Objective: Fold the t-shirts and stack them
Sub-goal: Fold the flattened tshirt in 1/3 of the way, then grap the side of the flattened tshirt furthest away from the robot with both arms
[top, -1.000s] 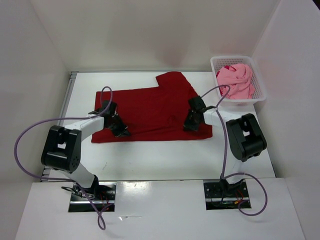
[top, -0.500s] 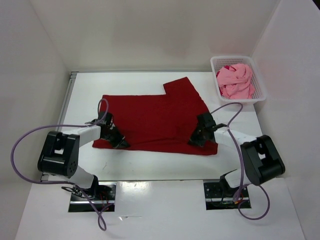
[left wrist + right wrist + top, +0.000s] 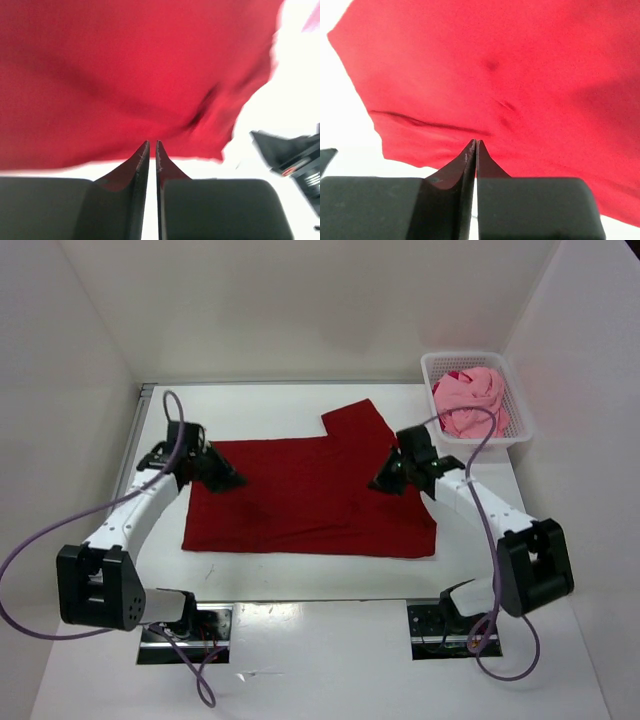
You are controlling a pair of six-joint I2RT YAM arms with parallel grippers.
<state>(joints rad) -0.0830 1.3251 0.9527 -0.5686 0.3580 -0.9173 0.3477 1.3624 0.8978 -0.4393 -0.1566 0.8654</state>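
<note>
Flat dark red t-shirt point(image 3: 310, 502); left gripper point(image 3: 230, 481) at its left edge, right gripper point(image 3: 379, 483) at right edge; both clenched.

Dark red t-shirt point(image 3: 310, 495) spread flat on table point(image 3: 260, 410); pink t-shirt point(image 3: 470, 400) crumpled in basket point(image 3: 478, 439).

White table point(image 3: 320, 576) with dark red t-shirt point(image 3: 300, 502) and white basket point(image 3: 488, 439).

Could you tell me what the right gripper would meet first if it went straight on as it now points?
Probably the dark red t-shirt, spread just ahead of the right gripper; the exact gap is unclear.
</note>
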